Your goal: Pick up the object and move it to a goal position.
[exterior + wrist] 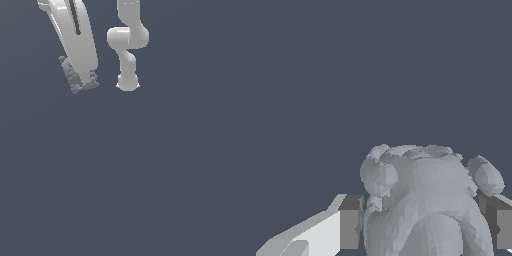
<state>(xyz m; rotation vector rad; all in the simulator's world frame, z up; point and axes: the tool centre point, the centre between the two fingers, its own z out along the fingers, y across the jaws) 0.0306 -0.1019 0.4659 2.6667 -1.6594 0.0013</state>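
Object [421,200] clamped between gripper [423,222] fingers; long axis unclear.

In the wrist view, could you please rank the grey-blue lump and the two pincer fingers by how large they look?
1. The grey-blue lump, clearly the largest.
2. The white-backed finger of the pincer.
3. The other finger, though the picture's edge cuts it off, so its rank against the first finger is unsure.
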